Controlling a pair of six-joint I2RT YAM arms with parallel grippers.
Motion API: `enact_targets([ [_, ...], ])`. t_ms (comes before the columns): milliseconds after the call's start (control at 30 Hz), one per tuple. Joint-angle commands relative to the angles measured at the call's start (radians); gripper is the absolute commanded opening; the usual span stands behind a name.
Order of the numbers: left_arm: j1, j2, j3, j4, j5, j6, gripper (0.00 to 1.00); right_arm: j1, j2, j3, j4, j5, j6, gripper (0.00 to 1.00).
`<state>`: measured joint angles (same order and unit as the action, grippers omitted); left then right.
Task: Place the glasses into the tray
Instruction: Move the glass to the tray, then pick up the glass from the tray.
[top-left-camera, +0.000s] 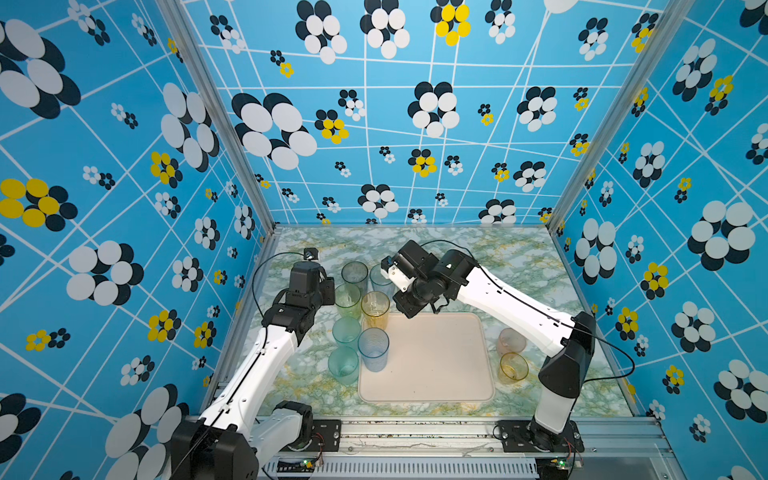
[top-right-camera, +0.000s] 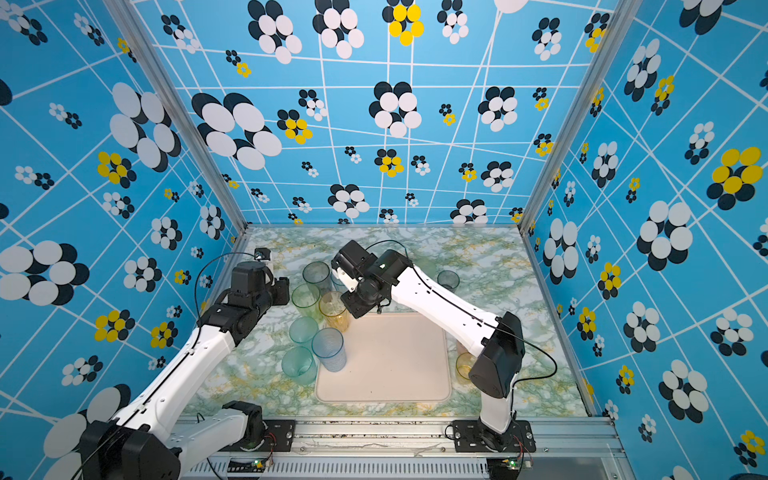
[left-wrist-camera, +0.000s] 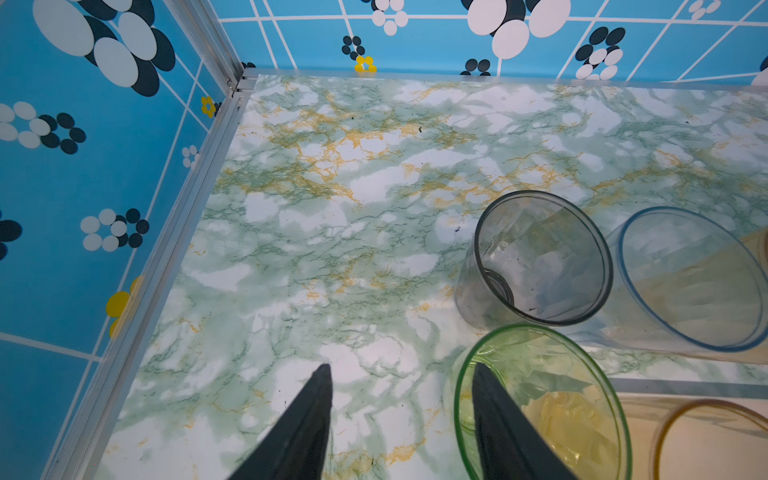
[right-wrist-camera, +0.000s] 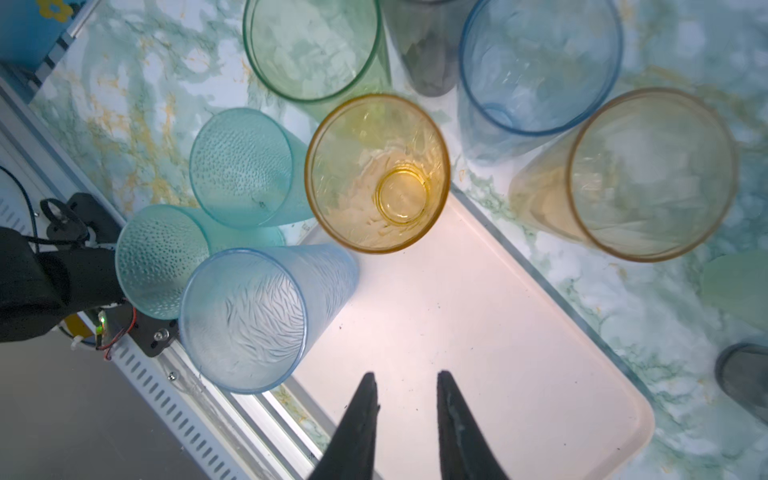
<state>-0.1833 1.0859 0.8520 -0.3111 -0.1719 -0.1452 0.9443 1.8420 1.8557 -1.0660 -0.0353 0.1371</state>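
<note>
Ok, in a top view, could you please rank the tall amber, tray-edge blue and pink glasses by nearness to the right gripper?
1. Tall amber glass, far-left corner of tray.
2. Blue glass, tray's left edge.
3. Pink glass, right of the tray.

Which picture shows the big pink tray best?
A top view: nearly the whole tray shows from above. The right wrist view crops it at the picture's edge. The left wrist view catches just a thin strip.

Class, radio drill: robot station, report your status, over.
Left tool open, in the air left of green glass. Right tool open, empty, above mostly bare tray. Grey glass crowds the green one.
</note>
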Motion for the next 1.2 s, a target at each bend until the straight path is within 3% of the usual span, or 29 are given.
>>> enact_targets([
  [0, -0.003, -0.027, -0.005, -0.003, -0.005, 0.007, 0.55, 0.050, 0.011, -0.011, 0.005, -0.065, 0.041, 0.28],
  [233, -0.007, -0.041, -0.006, -0.008, -0.004, 0.006, 0.55, 0.081, 0.032, -0.009, 0.022, -0.092, 0.066, 0.28],
  [1167, -0.008, -0.058, -0.027, 0.007, -0.006, 0.010, 0.56, 0.109, 0.166, 0.070, -0.030, -0.002, 0.081, 0.28],
])
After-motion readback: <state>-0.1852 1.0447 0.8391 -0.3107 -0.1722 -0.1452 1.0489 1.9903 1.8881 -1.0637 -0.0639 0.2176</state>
